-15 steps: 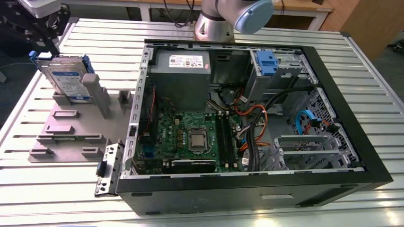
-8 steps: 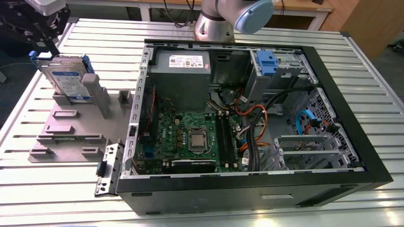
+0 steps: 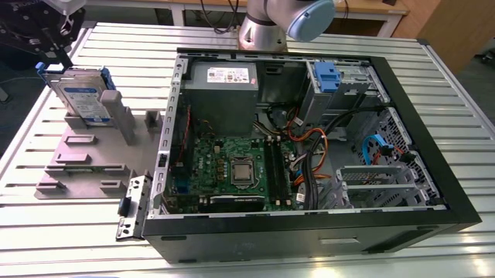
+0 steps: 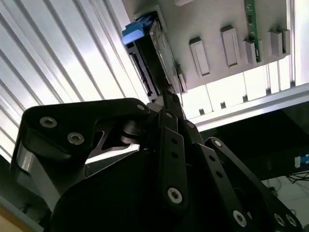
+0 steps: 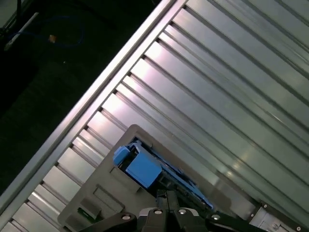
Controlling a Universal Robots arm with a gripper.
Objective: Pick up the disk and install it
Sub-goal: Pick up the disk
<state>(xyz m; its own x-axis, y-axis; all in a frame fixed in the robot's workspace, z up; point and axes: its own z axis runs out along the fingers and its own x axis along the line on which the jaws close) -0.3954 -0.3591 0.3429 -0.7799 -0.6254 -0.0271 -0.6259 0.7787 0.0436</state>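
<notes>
1. The disk (image 3: pixel 83 98) stands on edge in a slot at the far end of a grey holder plate (image 3: pixel 85 168), at the exterior view's left. Its white-and-blue label faces outward and its blue carrier frames the upper edge.
2. The holder plate lies on the slatted metal table (image 3: pixel 69 255), just beside the open computer case (image 3: pixel 309 227).
3. The gripper (image 3: pixel 64 58) hangs directly over the disk's top edge. In both wrist views its tip (image 4: pixel 170 96) (image 5: pixel 166 195) sits right at the disk (image 4: pixel 160 46) (image 5: pixel 145 169), by the blue carrier end.
4. End effector state: cannot tell whether it is apart or clamped on the disk, because the linkage blocks the contact point.
5. Inside the case, the grey drive cage (image 3: pixel 352 81) with its blue clip (image 3: pixel 326 75) sits at the far corner. The power supply (image 3: pixel 220 95) lies beside it, nearer the disk.
6. The disk is outside the case, well apart from the drive cage.
</notes>
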